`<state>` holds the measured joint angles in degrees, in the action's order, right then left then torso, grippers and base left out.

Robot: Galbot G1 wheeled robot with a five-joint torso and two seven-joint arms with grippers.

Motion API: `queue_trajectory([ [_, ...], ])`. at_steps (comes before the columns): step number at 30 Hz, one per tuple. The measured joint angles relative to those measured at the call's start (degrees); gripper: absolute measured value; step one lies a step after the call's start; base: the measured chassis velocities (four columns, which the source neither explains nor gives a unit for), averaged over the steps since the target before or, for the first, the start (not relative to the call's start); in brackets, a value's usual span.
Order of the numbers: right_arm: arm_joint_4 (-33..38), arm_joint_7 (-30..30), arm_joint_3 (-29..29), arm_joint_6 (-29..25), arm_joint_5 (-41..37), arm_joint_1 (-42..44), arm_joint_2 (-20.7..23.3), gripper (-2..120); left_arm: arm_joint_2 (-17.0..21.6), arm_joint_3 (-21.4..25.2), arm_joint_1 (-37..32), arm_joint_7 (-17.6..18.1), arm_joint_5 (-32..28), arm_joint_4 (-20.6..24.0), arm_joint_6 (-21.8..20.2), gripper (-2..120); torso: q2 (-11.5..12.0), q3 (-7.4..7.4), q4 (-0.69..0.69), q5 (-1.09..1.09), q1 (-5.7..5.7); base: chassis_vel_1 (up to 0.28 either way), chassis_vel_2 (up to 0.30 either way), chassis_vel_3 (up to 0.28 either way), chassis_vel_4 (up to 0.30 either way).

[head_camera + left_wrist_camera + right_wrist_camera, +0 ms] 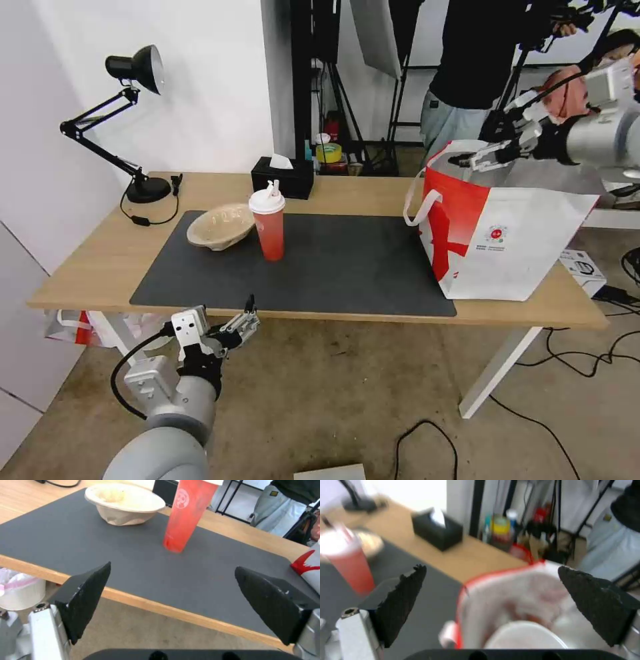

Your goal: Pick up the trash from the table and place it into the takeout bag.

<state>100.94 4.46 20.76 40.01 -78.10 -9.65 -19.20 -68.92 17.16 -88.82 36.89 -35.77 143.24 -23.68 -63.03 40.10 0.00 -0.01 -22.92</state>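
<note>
trash on the surface (100, 260): pulp bowl (221, 226) and red cup (269, 223) stand well beyond the left tool (245, 325), spread below the near edge. left wrist: both lie ahead of its fingers (87, 597). right wrist: right tool (490, 597) spread above the bag (506, 605), white bowl (525, 636) inside.

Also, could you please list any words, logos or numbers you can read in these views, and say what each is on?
Red drink cup: round white logo, characters too blurred to read.
Takeout bag: small round red logo with a line of print under it, too small to read.
Nothing else legible.
</note>
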Motion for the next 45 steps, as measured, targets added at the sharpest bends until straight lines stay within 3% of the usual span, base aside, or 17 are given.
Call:
queue_trajectory([
  [1,0.0,0.0,0.0,0.0,0.0,0.0,0.0,100,0.0,0.0,0.0,0.0,0.0,0.0,0.0,100,0.0,0.00,0.00,0.00,0.00,0.000,0.000,0.000,0.000],
  [3,5.9,-4.2,-4.3,-10.1,-4.1,6.0,1.2,100,-0.1,0.0,0.0,0.0,0.1,0.0,0.1,100,0.0,0.00,0.00,0.00,0.00,0.000,0.000,0.000,0.000],
  [5,9.8,-8.4,-6.0,-16.1,-6.3,8.8,1.4,100,-0.3,0.0,-0.1,-0.2,0.4,0.0,0.2,100,0.0,0.00,-0.01,0.02,0.00,0.000,0.000,0.000,0.000],
  [6,9.8,-8.4,-6.0,-16.1,-6.3,8.8,1.4,100,-0.3,0.0,-0.1,-0.2,0.4,0.0,0.2,100,0.0,0.00,-0.01,0.02,0.00,0.000,0.000,0.000,0.000],
  [9,15.6,-16.7,-8.8,-25.7,-9.1,13.5,0.9,100,-0.6,0.3,-0.5,-0.3,0.7,0.0,0.2,100,0.0,0.00,0.00,0.00,0.00,0.000,0.000,0.000,0.000],
  [11,17.3,-19.3,-8.9,-27.9,-8.9,14.3,0.7,100,-0.5,0.5,-0.7,-0.3,0.8,0.0,0.3,100,0.0,0.00,0.00,0.01,0.00,0.000,0.000,0.000,0.000],
  [13,22.2,-27.2,-8.2,-33.0,-5.5,16.3,-0.6,100,-0.4,0.7,-0.9,-0.4,0.8,0.0,0.4,100,0.0,0.00,0.00,-0.01,0.00,0.000,0.000,0.000,0.000],
  [16,25.7,-32.5,-6.8,-37.7,1.2,18.6,-2.6,100,-0.5,0.8,-1.1,-0.4,0.8,0.0,0.4,100,0.0,0.00,0.01,-0.01,0.00,0.000,0.000,0.000,0.000],
  [18,25.7,-32.5,-6.8,-37.7,1.2,18.6,-2.6,100,-0.5,0.8,-1.1,-0.4,0.8,0.0,0.4,100,0.0,0.00,0.01,-0.01,0.00,0.000,0.000,0.000,0.000],
  [20,30.5,-37.9,-5.9,-45.1,19.2,28.1,-5.6,100,-0.8,0.7,-1.5,-0.5,1.1,0.0,0.4,100,0.0,0.00,0.02,0.00,0.00,0.000,0.000,0.000,0.000],
  [22,31.9,-39.3,-6.7,-46.8,27.1,34.3,-6.3,100,-0.9,0.9,-1.6,-0.5,1.2,0.0,0.4,100,0.0,0.00,0.00,0.01,0.00,0.000,0.000,0.000,0.000],
  [23,31.9,-39.3,-6.7,-46.8,27.1,34.3,-6.3,100,-0.9,0.9,-1.6,-0.5,1.2,0.0,0.4,100,0.0,0.00,0.00,0.01,0.00,0.000,0.000,0.000,0.000],
  [26,32.6,-42.0,-8.8,-49.6,41.5,43.5,-8.1,100,-1.1,1.1,-1.4,-0.5,1.2,0.0,0.4,100,0.0,0.00,0.00,0.01,0.00,0.000,0.000,0.000,0.000],
  [27,32.6,-42.0,-8.8,-49.6,41.5,43.5,-8.1,100,-1.1,1.1,-1.4,-0.5,1.2,0.0,0.4,100,0.0,0.00,0.00,0.01,0.00,0.000,0.000,0.000,0.000],
  [32,33.4,-46.0,-13.0,-51.1,56.2,55.2,-13.7,100,-1.5,1.1,-1.3,-0.5,1.2,0.0,0.3,100,0.0,0.00,-0.01,0.02,0.00,0.000,0.000,0.000,0.000],
  [37,33.1,-49.0,-13.7,-51.6,62.1,61.5,-17.4,100,-1.5,1.2,-1.4,-0.4,1.1,0.0,0.2,100,0.0,0.00,0.00,0.00,0.00,0.000,0.000,0.000,0.000],
  [45,32.0,-50.9,-13.8,-51.7,66.4,65.7,-19.4,100,-1.8,1.1,-1.5,-0.4,1.1,0.0,0.2,100,0.0,0.00,-0.01,0.01,0.00,0.000,0.000,0.000,0.000],
])
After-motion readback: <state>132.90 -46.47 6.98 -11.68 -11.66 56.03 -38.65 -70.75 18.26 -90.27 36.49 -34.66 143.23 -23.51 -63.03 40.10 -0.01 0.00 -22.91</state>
